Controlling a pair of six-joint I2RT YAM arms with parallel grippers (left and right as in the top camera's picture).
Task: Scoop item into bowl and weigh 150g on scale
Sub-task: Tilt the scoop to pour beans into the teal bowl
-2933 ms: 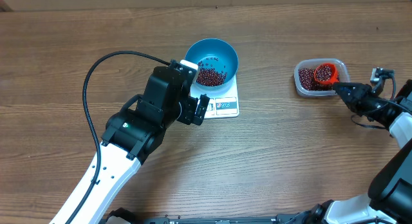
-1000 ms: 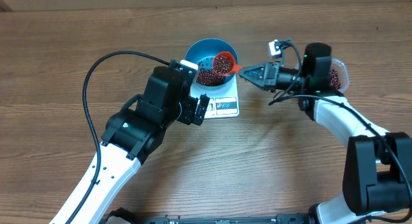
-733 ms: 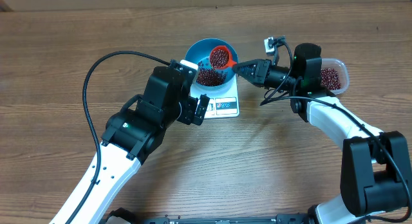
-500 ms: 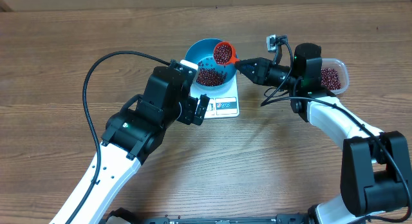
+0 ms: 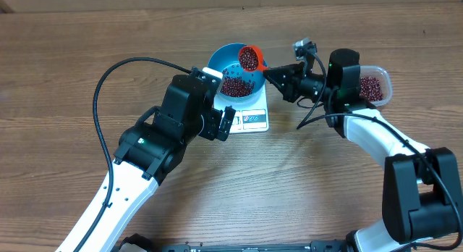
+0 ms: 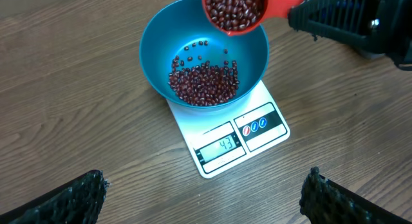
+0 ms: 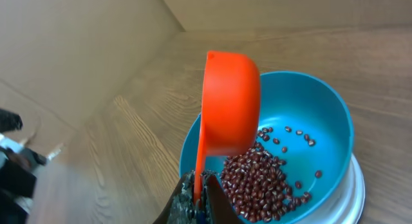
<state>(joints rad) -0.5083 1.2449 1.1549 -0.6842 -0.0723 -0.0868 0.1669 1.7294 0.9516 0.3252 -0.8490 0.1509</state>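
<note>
- Beans (image 6: 205,84): where are they at this moment?
- A loose heap of small dark red beans lies in the bottom of the blue bowl (image 6: 154,50). The bowl sits on the white scale (image 6: 190,121), on a wooden table (image 6: 77,121). More beans fill an orange scoop (image 6: 235,10) held above the bowl's far rim. Others lie in a clear tub (image 5: 387,80), partly hidden behind the right arm.
- Which step of the job is this?
- Just before the pour, by my reading. The scoop is still nearly level with its mouth facing up, and no beans show in mid-air. The display seems to read 43, so the target looks a good way off.
- What does the next move call for?
- Probably a slow roll of the wrist, so the load slides inside the rim and not over it. After that, a look at the display, and likely more trips to the tub.
- How are the arms posed?
- The right arm reaches in from the right, stretched nearly level. Its tool (image 5: 270,73) is clamped narrow on the scoop's handle. The left arm bends in from the lower left and hovers just beside the scale. Its tool (image 5: 226,122) stands wide and holds nothing, and its camera looks down on the bowl and display.
</note>
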